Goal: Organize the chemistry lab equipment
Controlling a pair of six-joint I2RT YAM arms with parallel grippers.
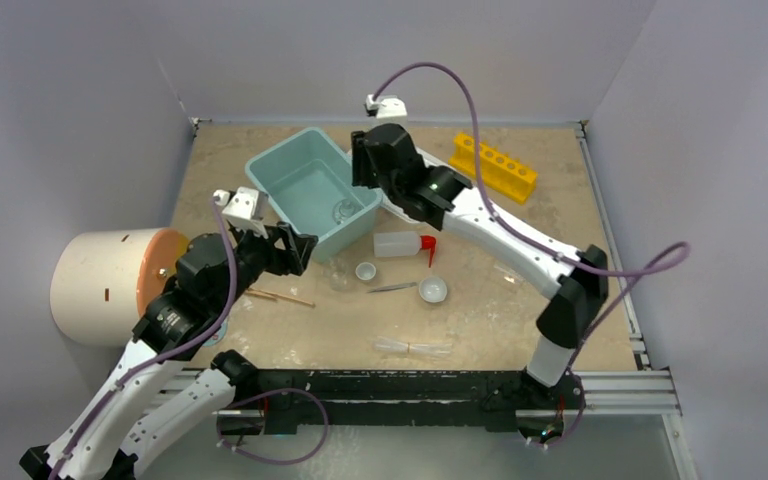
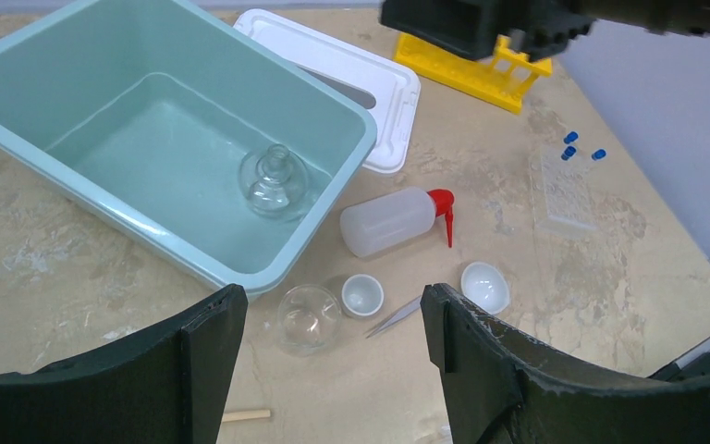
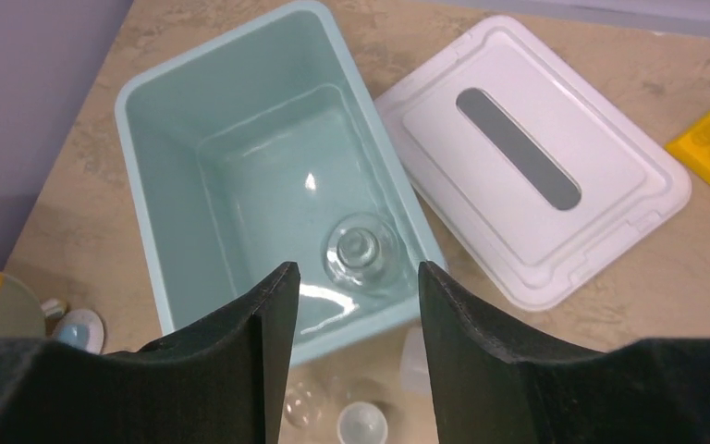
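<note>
The right gripper is held apart, empty, above a glass flask in the teal tub. The left gripper is spread, empty.

illumination: bright, even and diffuse, from overhead in all three views. shadows: soft and short on the surface beneath the arms. glare: one small white highlight on the floor of the tub, plus sheen on the flask. focus: wrist views are sharp at mid-range; the left claw and right claw render near-black with slightly soft edges. top view: small items look grainy. distortion: mild wide-angle bowing at the wrist-view edges.
</note>
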